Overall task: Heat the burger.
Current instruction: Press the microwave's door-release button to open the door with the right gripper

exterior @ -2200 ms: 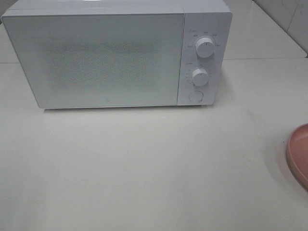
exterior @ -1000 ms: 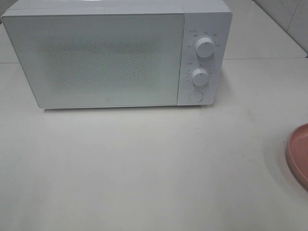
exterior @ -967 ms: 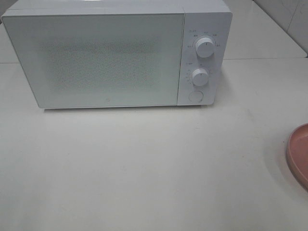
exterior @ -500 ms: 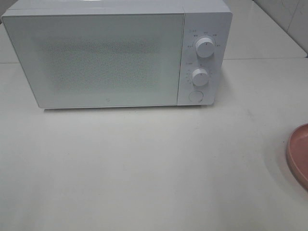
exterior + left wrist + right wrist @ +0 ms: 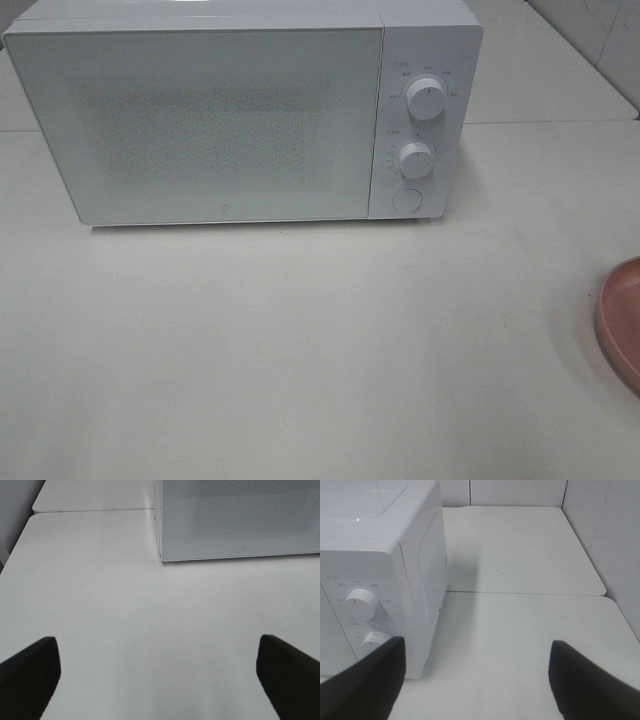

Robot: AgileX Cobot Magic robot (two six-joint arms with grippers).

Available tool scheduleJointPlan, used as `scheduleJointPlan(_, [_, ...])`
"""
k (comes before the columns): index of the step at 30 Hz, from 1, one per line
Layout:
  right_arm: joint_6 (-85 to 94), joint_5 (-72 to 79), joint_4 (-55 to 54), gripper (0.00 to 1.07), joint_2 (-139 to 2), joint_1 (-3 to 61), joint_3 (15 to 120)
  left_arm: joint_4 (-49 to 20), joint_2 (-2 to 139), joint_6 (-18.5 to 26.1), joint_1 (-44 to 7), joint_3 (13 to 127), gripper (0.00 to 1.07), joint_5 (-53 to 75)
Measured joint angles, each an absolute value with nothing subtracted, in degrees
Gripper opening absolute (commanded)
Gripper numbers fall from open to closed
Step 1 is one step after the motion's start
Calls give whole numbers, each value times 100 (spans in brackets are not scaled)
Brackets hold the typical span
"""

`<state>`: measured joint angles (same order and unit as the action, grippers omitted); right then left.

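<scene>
Nothing has begun yet: the boxy white microwave oven (image 5: 230, 120) stands shut on the pale surface (image 5: 300, 350). The burger shows in no view; only a pink round plate's rim (image 5: 622, 320) peeks in, well right of the microwave. The left claw (image 5: 157, 650) gapes wide and the right claw (image 5: 476, 650) is parted, both empty. The door probably needs opening first.

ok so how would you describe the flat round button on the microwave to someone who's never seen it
Find the white microwave at the back of the table, then the narrow control panel on the right of its front. At the bottom of that panel sits the round button, directly under the lower knob. It is flat, while that knob and the upper knob stick out.
</scene>
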<state>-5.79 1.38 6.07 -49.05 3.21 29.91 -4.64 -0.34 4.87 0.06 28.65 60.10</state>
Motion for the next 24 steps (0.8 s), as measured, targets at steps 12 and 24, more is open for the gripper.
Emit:
scheduleJointPlan(12, [-155, 2257, 298, 76, -5414, 321, 2309, -464, -34, 487, 6, 2865, 100, 6010])
scheduleJointPlan(24, [229, 3592, -430, 76, -5523, 321, 1759, -464, -34, 487, 6, 2865, 100, 6010])
